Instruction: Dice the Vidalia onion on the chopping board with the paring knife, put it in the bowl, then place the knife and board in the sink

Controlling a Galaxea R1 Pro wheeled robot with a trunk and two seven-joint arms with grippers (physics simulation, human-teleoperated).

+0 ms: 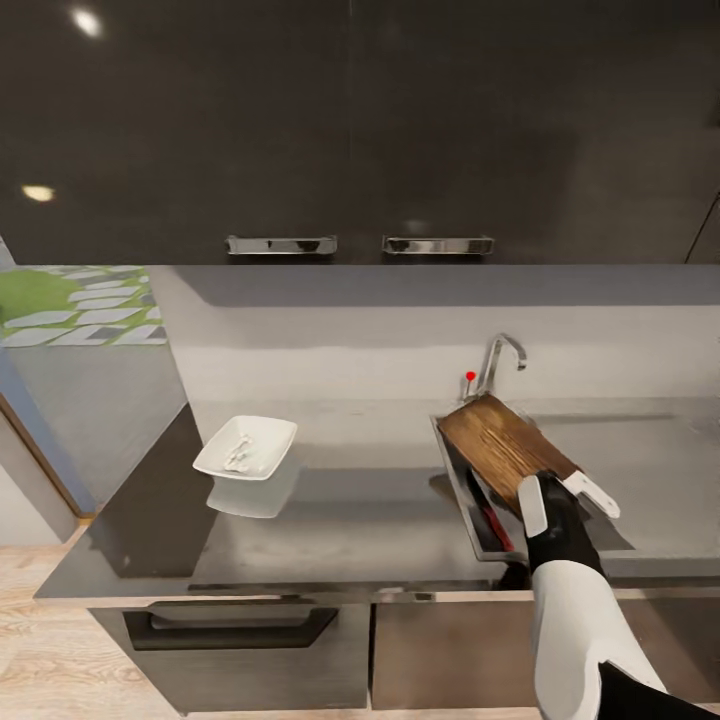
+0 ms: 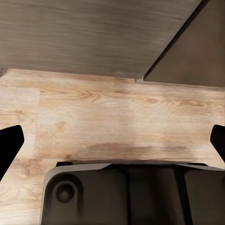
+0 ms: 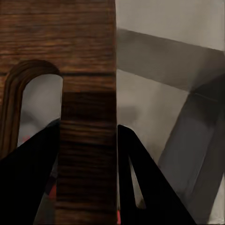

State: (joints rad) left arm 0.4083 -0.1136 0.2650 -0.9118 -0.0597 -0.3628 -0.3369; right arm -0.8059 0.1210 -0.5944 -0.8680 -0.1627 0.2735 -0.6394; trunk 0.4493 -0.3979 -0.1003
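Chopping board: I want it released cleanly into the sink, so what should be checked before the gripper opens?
1. Right gripper shut on the chopping board: ok.
2. Board over the sink: ok, tilted, far end near the faucet.
3. Paring knife already in the basin: ok.
4. Board clear of the knife: cannot tell.
5. Diced onion in the bowl: ok.

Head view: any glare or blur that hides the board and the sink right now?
Head view: two ceiling-light glints sit on the dark upper cabinets, well clear of the board and sink. Right wrist view: the board's grain is slightly soft, the basin shadowed.
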